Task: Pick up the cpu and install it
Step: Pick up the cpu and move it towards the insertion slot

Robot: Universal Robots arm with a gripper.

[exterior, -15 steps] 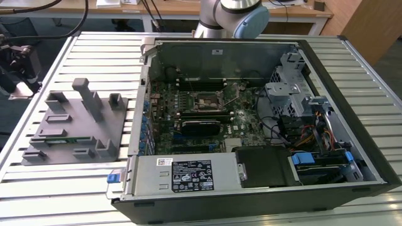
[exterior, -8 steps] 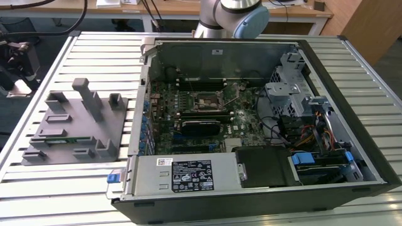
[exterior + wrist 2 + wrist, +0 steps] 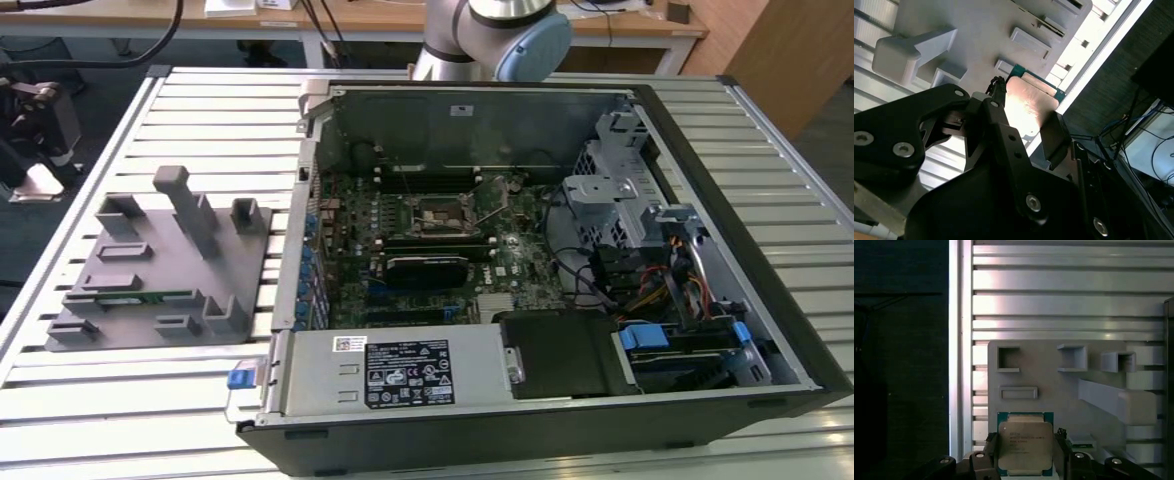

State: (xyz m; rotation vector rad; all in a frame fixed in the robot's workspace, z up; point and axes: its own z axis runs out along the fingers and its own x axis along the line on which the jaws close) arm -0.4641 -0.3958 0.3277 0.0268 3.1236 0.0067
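**Progress.** The pick-up is judged complete. In both wrist views the claw (image 3: pixel 1026 447) is clamped on the cpu (image 3: pixel 1025 437), with a black finger against each of two opposite edges; one of the fingers (image 3: pixel 1055 135) is plain in the second wrist view. The chip's silvery lid faces the first wrist camera. It hangs over the grey fixture (image 3: pixel 1054 390) and appears raised clear of the pockets rather than seated in one.

**Outstanding.** Installation is not yet done. In the exterior view the socket (image 3: pixel 445 213), near the middle of the motherboard (image 3: pixel 400 300), looks unfilled, though fine detail there cannot be confirmed.

**Surface.**
- A slatted aluminium table (image 3: pixel 534 85) carries the work.
- The computer case (image 3: pixel 467 120) lies open on its side at the centre of the exterior view.
- The fixture sits on the table at the case's 9 o'clock, apart from it. A green memory stick (image 3: pixel 134 296) rests at the fixture's 7 o'clock.
- A labelled power supply (image 3: pixel 387 370) runs along the case's 6 o'clock edge.
- Drive bays and coloured cables (image 3: pixel 654 290) crowd its 4 o'clock corner.

**Room.**
- The arm (image 3: pixel 494 35) rises at 12 o'clock, beyond the case.
- Wooden desks (image 3: pixel 360 15) stand behind it, with a wooden panel (image 3: pixel 787 50) at 1 o'clock.
- Dark floor and black equipment (image 3: pixel 34 120) lie at 10 o'clock
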